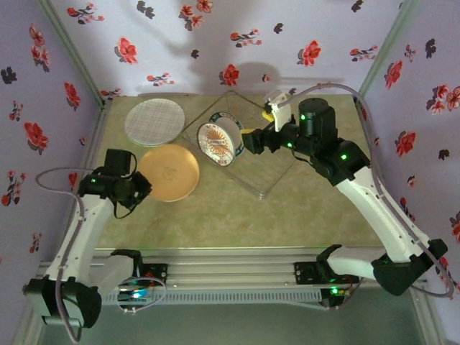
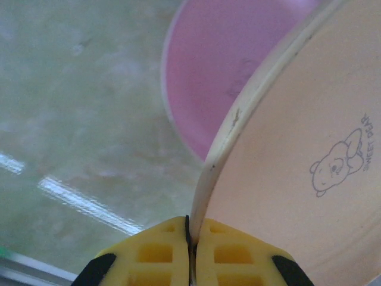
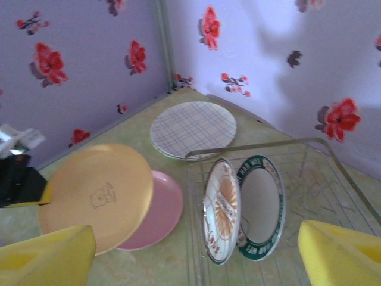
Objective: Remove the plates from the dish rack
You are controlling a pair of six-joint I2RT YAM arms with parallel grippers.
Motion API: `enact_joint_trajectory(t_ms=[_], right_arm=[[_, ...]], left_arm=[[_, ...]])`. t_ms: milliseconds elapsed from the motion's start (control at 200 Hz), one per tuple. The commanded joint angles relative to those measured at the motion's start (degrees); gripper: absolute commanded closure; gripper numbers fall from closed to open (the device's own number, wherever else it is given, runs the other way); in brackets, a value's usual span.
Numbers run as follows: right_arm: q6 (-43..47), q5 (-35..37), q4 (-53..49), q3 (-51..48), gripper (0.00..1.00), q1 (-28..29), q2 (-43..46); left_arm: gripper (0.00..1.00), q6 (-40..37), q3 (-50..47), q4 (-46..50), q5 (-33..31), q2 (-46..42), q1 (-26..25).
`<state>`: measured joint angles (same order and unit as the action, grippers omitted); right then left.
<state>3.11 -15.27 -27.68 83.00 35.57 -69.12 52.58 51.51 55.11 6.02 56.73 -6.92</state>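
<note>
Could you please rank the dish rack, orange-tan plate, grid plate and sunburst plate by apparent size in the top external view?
1. dish rack
2. orange-tan plate
3. grid plate
4. sunburst plate

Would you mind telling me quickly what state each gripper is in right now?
Left gripper: shut on the rim of the orange-tan plate.
Right gripper: open, holding nothing.

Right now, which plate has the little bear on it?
Look left of the clear dish rack. The tan plate there overlaps a pink plate. It has a small bear drawing, and the left gripper pinches its rim.
</note>
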Motion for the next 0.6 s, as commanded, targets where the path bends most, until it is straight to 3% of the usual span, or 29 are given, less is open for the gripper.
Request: enact_joint_trajectory(t_ms=[0,595], right_arm=[[4.30,-0.55,0.61,-0.46,0.11,2.36,-0.64],[7.60,-3.21,1.03,-0.50,0.10,9.02,-2.38]], left_arm=[[1.00,0.64,-2.26,-5.72,2.21,1.83,2.00],[1.00,-2.67,-3.27,-16.36,2.87,16.36,3.78]])
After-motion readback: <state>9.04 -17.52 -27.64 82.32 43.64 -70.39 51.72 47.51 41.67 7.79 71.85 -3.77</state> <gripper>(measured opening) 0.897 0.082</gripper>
